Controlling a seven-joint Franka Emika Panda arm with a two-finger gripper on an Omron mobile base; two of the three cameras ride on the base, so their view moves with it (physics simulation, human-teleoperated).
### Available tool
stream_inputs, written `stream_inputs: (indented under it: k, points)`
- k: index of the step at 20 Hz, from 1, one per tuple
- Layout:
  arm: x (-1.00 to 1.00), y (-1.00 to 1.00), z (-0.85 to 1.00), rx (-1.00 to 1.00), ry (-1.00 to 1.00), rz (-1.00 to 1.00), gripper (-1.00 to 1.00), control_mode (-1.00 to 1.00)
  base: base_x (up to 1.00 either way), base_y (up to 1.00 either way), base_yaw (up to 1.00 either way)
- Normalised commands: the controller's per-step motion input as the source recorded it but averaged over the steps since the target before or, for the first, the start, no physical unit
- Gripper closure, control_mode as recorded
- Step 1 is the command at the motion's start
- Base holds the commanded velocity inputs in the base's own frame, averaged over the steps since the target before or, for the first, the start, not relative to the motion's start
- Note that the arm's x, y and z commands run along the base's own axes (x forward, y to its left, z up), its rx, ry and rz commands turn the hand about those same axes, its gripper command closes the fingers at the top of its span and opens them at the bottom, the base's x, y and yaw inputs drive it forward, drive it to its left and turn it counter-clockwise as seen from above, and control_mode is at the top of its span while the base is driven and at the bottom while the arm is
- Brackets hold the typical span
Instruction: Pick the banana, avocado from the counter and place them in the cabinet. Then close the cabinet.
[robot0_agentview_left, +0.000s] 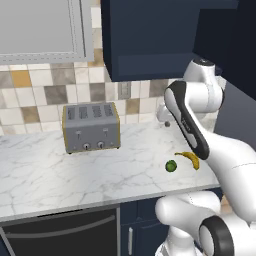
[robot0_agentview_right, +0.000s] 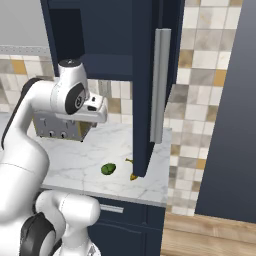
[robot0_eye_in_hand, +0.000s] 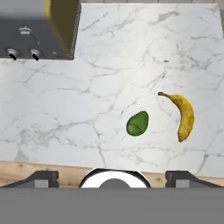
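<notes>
The hand (robot0_eye_in_hand: 113, 176) hangs high above the counter (robot0_eye_in_hand: 87, 109) with its two dark fingertips (robot0_eye_in_hand: 41, 176) set wide apart and nothing between them, looking straight down on both fruits. The avocado (robot0_eye_in_hand: 138, 124) lies almost directly below the hand, just ahead of the gap between the tips, and the banana (robot0_eye_in_hand: 184, 115) lies just beside it toward the right-hand fingertip, curved, the two close together but apart. Both rest near the front edge of the marble. Farther ahead of the hand and off to its left stands the toaster (robot0_eye_in_hand: 37, 28), well clear of the fruit. In the right base view the cabinet (robot0_agentview_right: 107, 40) hangs above the counter with its door (robot0_agentview_right: 155, 85) swung open toward the camera, its silver handle (robot0_agentview_right: 160, 85) upright, and the avocado and banana sit below the door's lower edge. Judged from this, nothing has been picked yet: the step in hand is the approach for the first grasp, and neither fruit is in the cabinet. The next move seems to call for a descent onto one fruit, likely the banana, with the tips straddling it and kept off the neighbouring avocado; the round fruit may roll if nudged on one side. The lift afterward would need to clear the open door.
</notes>
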Motion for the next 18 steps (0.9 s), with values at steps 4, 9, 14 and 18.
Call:
stream_inputs:
  k: [4, 9, 14, 18]
  points:
    - [-0.23, 0.00, -0.40, 0.00, 0.06, 0.00, -1.00, -1.00, 0.00, 0.00, 0.00]
    - [-0.10, 0.00, -0.35, 0.00, 0.13, 0.00, -1.00, -1.00, 0.00, 0.00, 0.00]
    - [-0.01, 0.00, -0.40, 0.00, 0.12, -0.01, -1.00, -1.00, 0.00, 0.00, 0.00]
    - [0.00, -0.07, -0.41, 0.00, 0.10, -0.03, -1.00, -1.00, 0.00, 0.00, 0.00]
